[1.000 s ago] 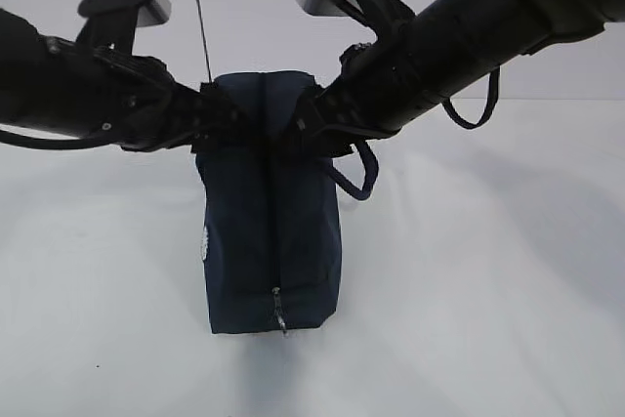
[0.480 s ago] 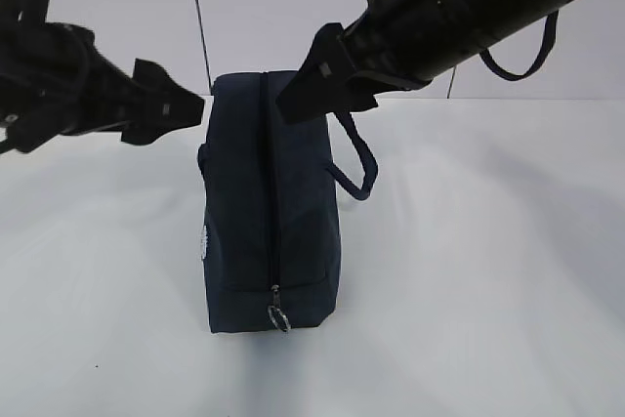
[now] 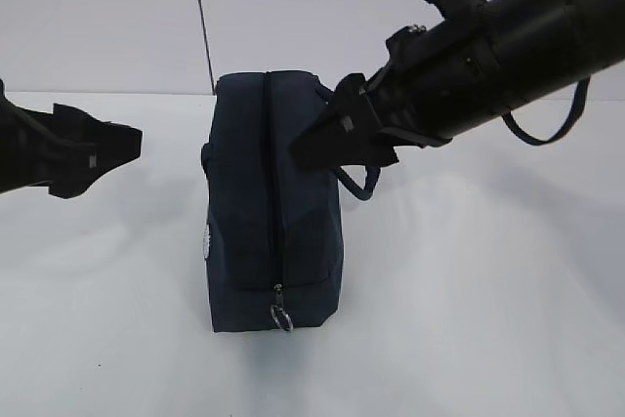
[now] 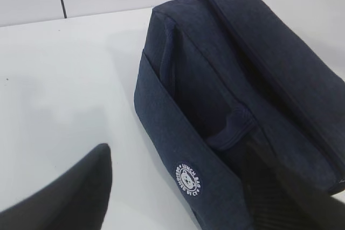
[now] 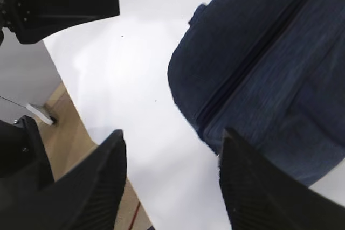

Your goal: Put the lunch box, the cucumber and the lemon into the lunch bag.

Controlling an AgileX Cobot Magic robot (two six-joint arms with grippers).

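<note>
Two black pincers hang in the air, one on each side of the bag, and neither carries anything. On the left, the left pincer (image 3: 122, 144) is well apart from the bag, and its fingers stand apart, as the left wrist view shows with one dark finger at each lower corner. In the middle, the dark navy fabric lunch bag (image 3: 273, 207) stands upright on the plain white desk (image 3: 469, 300). Its zipper (image 3: 270, 183) runs closed over the top and down the front to the metal ring pull (image 3: 281, 318) near the base, so I judge that the bag is already packed. The lunch box, the cucumber and the lemon are not visible anywhere; probably they are inside. On the right, the right pincer (image 3: 327, 139) is just beside the upper side of the bag, above the loop handle (image 3: 356, 178). Its fingers (image 5: 91, 187) are spread, with only desk between them.
</note>
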